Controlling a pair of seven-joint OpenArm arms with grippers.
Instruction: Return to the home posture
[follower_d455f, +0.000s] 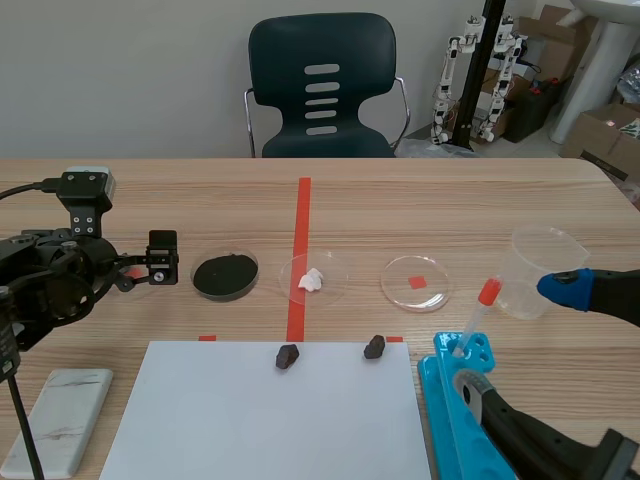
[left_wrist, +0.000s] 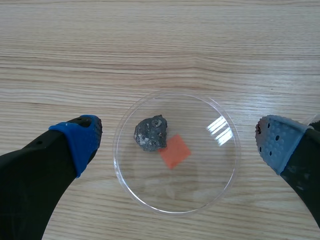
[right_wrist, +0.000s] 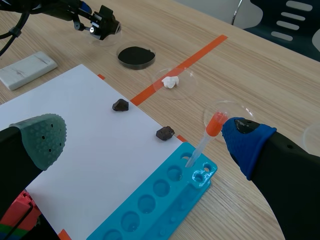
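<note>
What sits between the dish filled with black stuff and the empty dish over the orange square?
A clear petri dish holding a white lump, resting on the orange tape line. The scene view shows it.

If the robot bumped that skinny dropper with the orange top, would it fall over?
Probably. The dropper is tall, thin and leans in one hole of the blue tray, so a nudge could tip it. It looks like light plastic, easy to lift, though its smooth stem might slip.
</note>
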